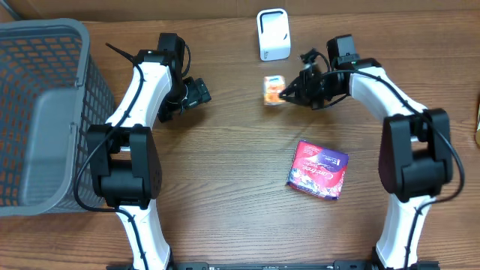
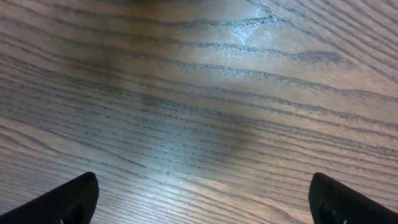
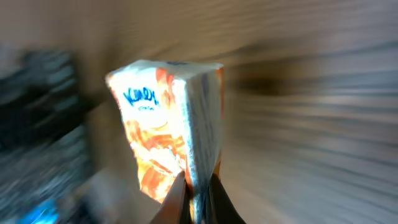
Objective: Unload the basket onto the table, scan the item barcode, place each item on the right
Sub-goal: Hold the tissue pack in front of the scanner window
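Item: a small orange-and-white packet [image 1: 274, 90], its blue lettering too blurred to read, was pinched by one edge in the clenched jaws of the right gripper [image 1: 289, 93]; it sat at 9 o'clock from that gripper and near the white scanner [image 1: 272, 34], at its 6 o'clock. Also on the table [image 1: 225, 172] were a red-and-purple pouch [image 1: 317, 169], print illegible, well apart at 5 o'clock from the packet, and a grey mesh basket [image 1: 45, 112] at the 9 o'clock edge. The left gripper [image 1: 201, 91] stood at 9 o'clock from the packet, jaws released wide over bare wood, grasping nothing.
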Controlling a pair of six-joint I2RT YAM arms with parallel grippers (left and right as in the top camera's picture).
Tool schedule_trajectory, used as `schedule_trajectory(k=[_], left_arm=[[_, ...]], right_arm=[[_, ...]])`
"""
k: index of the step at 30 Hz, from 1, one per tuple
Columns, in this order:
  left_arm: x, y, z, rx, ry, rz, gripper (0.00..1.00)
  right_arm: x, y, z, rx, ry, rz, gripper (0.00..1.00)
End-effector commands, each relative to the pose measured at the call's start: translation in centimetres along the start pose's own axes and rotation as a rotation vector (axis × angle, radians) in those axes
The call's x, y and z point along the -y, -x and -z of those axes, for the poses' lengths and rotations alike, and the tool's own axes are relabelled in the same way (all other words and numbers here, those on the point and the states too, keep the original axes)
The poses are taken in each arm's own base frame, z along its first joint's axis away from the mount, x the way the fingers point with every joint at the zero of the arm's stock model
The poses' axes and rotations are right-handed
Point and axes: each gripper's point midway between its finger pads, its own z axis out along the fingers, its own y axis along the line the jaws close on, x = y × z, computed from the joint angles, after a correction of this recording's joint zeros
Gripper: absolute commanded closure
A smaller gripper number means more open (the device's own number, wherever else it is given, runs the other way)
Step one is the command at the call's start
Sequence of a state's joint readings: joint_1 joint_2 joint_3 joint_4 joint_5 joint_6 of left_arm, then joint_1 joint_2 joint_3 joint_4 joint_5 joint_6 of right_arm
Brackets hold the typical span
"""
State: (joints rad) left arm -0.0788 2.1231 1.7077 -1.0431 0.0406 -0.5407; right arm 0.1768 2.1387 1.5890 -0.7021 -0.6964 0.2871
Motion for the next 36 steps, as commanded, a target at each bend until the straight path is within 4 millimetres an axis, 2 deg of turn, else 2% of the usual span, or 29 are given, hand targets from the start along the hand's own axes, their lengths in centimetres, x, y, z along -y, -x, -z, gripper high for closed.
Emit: schedule_trajectory(k=[1,5,9,11,15,17,19,23,30,33,36], left_arm=[[0.3,0.0,0.2,0.005,-0.005,-0.016,0.00],[0.3,0.0,0.2,0.005,-0.005,-0.016,0.00],[0.3,0.0,0.2,0.005,-0.005,-0.016,0.00],[0.3,0.0,0.2,0.005,-0.005,-0.016,0.00],[0.3,0.0,0.2,0.005,-0.005,-0.016,0.00],[0.3,0.0,0.2,0.005,-0.005,-0.016,0.00],[0.3,0.0,0.2,0.005,-0.005,-0.016,0.00],[0.3,0.0,0.2,0.005,-0.005,-0.016,0.00],[0.3,0.0,0.2,0.005,-0.005,-0.016,0.00],[0.3,0.0,0.2,0.005,-0.005,-0.016,0.00],[0.3,0.0,0.2,0.005,-0.005,-0.016,0.00]], right_arm=[[2.0,5.5,6.4,0.346,-0.458,0.020,0.96],[0.7,7.9,7.8,0.486,-0.566,0.085,0.96],[-3.7,10.4,7.3,0.599,-0.568,0.345,0.96],[-5.2,11.4,7.5,0.656,-0.593,0.432,0.96],[-7.4,13.7,9.5,0.828,-0.736,0.553,0.96],[-8.1,14.5,9.3,0.840,-0.782,0.668,0.96],[-8.2,15.3,8.7,0.822,-0.846,0.819,0.96],[-7.0,16.3,6.7,0.713,-0.997,1.104,0.96],[-6.5,16.9,4.6,0.630,-1.069,1.337,0.96],[-6.6,16.7,3.6,0.608,-1.042,1.387,0.96],[-5.7,16.6,2.6,0.569,-1.052,1.421,0.96]])
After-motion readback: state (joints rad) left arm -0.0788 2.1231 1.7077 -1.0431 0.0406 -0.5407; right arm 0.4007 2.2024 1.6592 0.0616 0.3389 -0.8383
